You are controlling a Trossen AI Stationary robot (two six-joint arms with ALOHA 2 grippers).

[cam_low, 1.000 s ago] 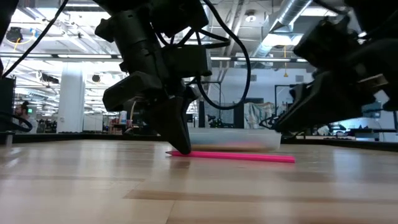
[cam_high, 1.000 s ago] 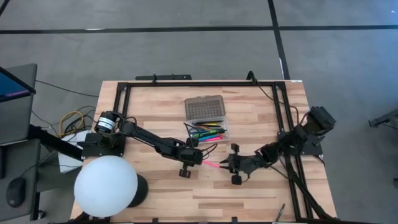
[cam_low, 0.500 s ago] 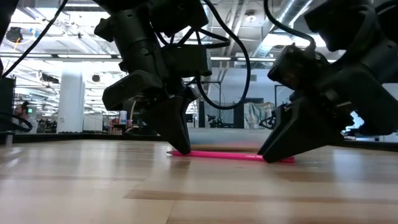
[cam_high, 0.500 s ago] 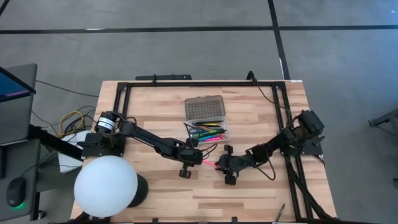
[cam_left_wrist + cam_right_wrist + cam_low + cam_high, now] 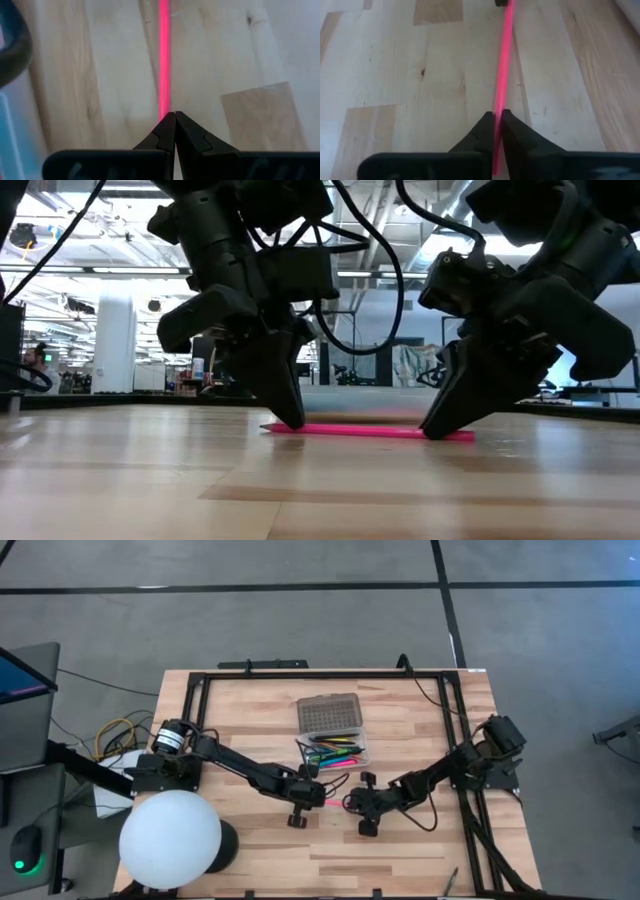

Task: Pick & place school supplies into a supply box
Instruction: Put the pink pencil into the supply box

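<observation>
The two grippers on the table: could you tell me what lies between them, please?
The pink pen spans the stretch, lying flat on the table, the left gripper at one end and the right gripper pinching the other, clearest in the low view.

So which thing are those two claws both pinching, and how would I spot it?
Start at the wooden table and find the clear supply box near its middle. Just in front of it lies a thin pink pen, flat on the wood, with the left claw at one end and the right claw at the other. It is the only pink supply outside the box.
</observation>
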